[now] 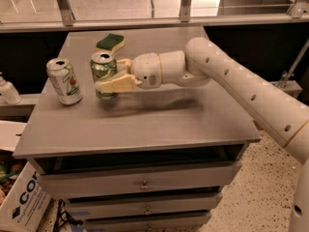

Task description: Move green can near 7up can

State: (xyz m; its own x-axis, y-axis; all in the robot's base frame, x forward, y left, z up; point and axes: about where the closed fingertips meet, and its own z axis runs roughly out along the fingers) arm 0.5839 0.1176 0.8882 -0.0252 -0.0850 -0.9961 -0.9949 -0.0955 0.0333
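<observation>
Gray drawers with a flat top (145,124) are holding two cans and a sponge (110,42). The gripper (107,77) is squeezing the green can (102,65) from both sides, over the left part of the top. The 7up can (64,81) is standing close by on its left, not touching. To do this well, the arm should be going slow, holding the green can straight up, setting it down flat beside the 7up can without bumping it, then letting go gently.
</observation>
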